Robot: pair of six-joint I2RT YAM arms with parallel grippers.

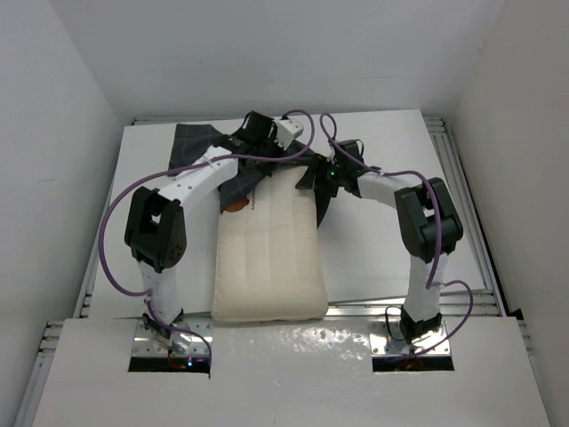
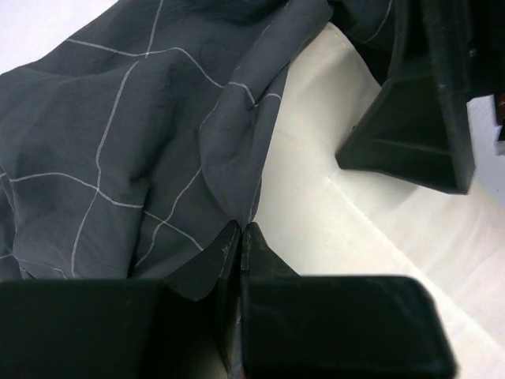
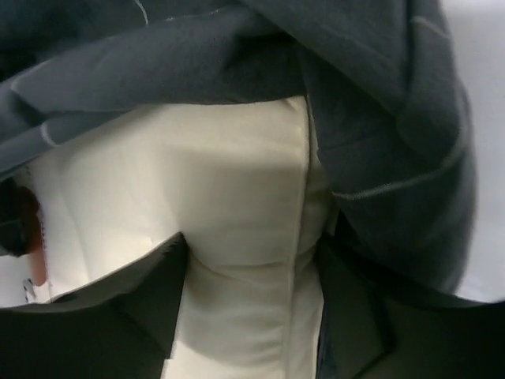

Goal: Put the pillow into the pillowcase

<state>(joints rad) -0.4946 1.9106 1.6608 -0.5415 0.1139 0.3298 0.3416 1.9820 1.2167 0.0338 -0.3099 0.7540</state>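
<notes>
The white table [image 1: 400,178] fills the middle of the top view. On it the pillow [image 1: 267,258] lies lengthwise, from the lower centre of the frame up to the upper centre. The pillowcase [image 1: 191,147] is bunched at the upper centre and spreads toward the upper left. Its open end is draped over only the pillow's top end.

Judging from this, the task is at an early stage. The mouth has caught 1 short end, but most of the pillow is bare, so nearly all of the case has yet to be drawn down over it.

Both arms reach to that top end. In its wrist view the left pincer [image 2: 241,229] sits at the lower centre with its fingers pressed together. A fold of the case's edge runs right into the tips, so it seems to be nipping that cloth. The right pincer [image 3: 252,245] has its 2 fingers apart, 1 at the lower left and 1 at the lower right, straddling a bulge of the pillow. The case hangs over the top and right of that frame. Whether the fingers are squeezing the pillow I cannot tell.
</notes>
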